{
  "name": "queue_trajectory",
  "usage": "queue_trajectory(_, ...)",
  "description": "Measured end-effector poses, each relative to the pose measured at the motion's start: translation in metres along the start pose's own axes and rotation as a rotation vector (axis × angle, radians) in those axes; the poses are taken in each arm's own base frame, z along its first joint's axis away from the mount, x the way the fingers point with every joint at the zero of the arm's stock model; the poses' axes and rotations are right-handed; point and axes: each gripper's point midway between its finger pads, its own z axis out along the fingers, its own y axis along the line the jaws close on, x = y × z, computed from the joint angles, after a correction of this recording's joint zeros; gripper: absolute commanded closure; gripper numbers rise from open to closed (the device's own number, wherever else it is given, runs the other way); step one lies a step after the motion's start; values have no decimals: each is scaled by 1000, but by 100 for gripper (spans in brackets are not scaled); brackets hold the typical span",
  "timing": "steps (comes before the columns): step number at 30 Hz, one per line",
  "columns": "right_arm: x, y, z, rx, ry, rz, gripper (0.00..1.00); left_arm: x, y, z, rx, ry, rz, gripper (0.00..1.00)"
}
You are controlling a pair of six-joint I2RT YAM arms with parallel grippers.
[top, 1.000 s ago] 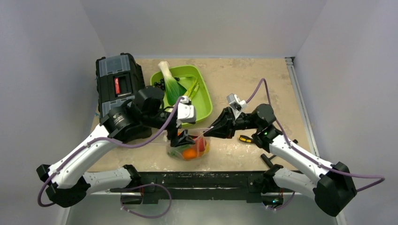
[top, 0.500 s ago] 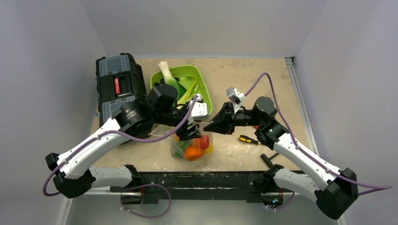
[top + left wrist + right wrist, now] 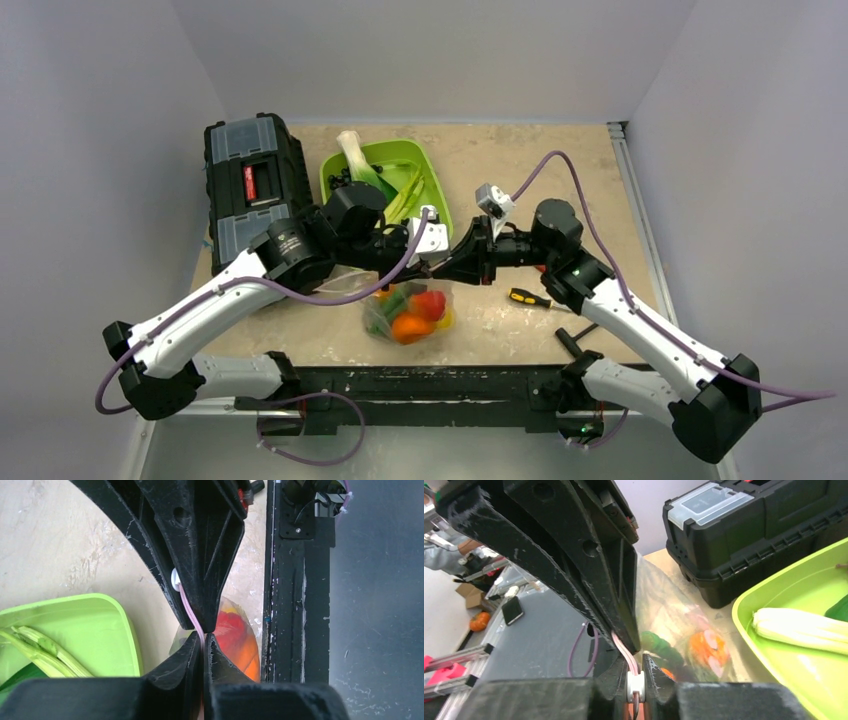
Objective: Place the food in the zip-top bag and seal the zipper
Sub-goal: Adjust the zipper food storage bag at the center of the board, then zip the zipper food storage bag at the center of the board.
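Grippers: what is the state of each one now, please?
The left gripper is shut on the zipper.
The right gripper is shut on the zipper too.

Clear, glossy plastic zip-top bag [image 3: 659,605]; glossy green plastic tray [image 3: 774,665].

White link shells, black joint housings and a looping purple cable [image 3: 553,155] mark left arm [image 3: 200,310] and right arm [image 3: 640,325] alike. Left end effector [image 3: 202,639] and right end effector [image 3: 636,661]: scuffed black plastic.

The beige table [image 3: 520,160] carries a black toolbox [image 3: 250,170], green tray [image 3: 432,200] and screwdriver [image 3: 525,297].
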Motion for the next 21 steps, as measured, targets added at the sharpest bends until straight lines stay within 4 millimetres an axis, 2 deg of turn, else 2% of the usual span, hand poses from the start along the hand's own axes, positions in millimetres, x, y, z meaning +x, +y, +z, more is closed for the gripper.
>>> queue_trajectory(1, 1, -1, 0, 9, 11, 2, 68, 2, 0, 0, -2, 6, -3, 100)
queue_trajectory(3, 2, -2, 1, 28, 29, 8, 47, 5, 2, 0, -14, 10, -2, 100)
queue_trajectory(5, 1, -3, 1, 58, 36, -1, 41, 11, 1, 1, -19, 10, -2, 100)
queue_trajectory(7, 2, -1, -4, 77, 39, -13, 39, 19, -1, 1, -20, 15, -6, 100)
queue_trajectory(11, -9, 19, -18, 76, 4, -75, 39, 28, -5, 0, -13, 6, -17, 100)
queue_trajectory(14, -19, 33, -26, 67, -30, -130, 48, 26, -8, -1, -7, -19, -17, 100)
queue_trajectory(21, -14, 21, -25, 116, 31, -118, 57, 22, -10, -1, -8, -56, -22, 100)
